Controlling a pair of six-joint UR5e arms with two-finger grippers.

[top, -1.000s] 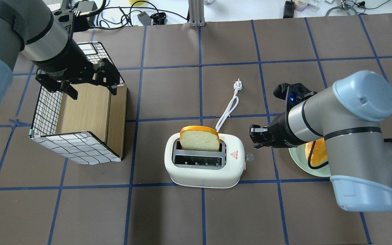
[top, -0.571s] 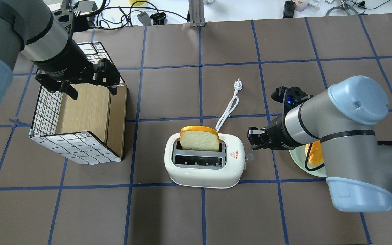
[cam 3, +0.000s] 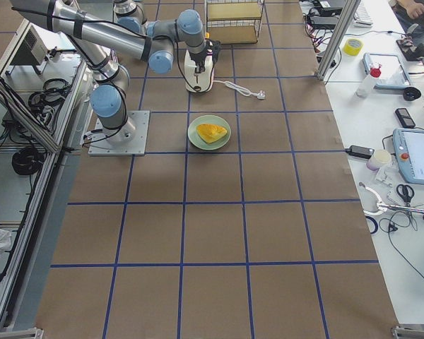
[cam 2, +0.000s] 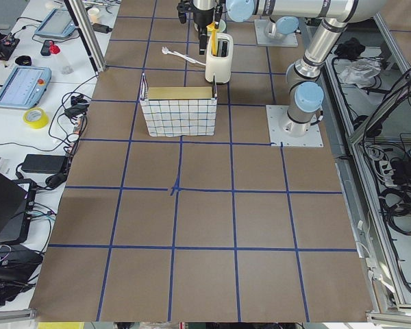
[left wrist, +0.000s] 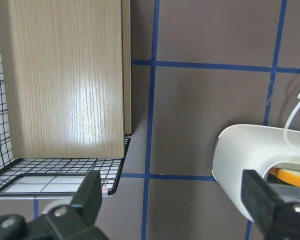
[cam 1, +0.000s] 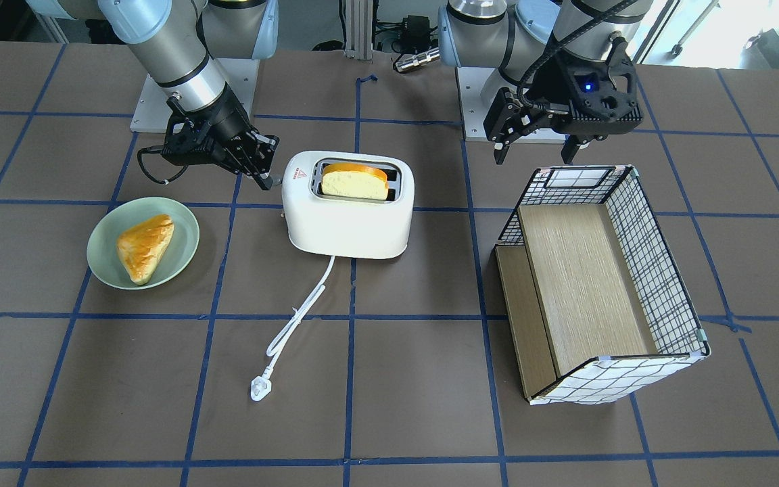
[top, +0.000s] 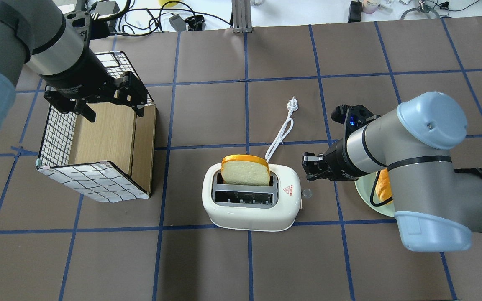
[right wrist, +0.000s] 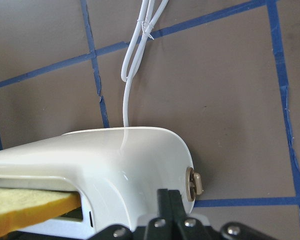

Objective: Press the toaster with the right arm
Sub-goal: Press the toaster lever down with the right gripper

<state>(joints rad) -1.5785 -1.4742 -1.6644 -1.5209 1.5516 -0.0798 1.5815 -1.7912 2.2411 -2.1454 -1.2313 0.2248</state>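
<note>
The white toaster (top: 251, 209) stands mid-table with a bread slice (top: 245, 171) upright in its far slot; it also shows in the front view (cam 1: 347, 223). Its small grey lever (top: 306, 193) sticks out of the end that faces my right arm, and shows in the right wrist view (right wrist: 195, 182). My right gripper (top: 309, 166) is shut and empty. It hovers just off that end, above and slightly beyond the lever, with its tip close to the toaster's corner (cam 1: 266, 174). My left gripper (top: 113, 109) is open and empty over the basket.
A wire basket with a wooden shelf (top: 98, 142) stands to the left of the toaster. A green plate (cam 1: 102, 267) with a pastry (cam 1: 145, 247) lies under my right forearm. The toaster's white cord and plug (top: 292, 103) trail away across the table.
My right arm has moved left, bringing its shut gripper closer to the toaster's lever end. The left arm, toaster and bread have not moved.
</note>
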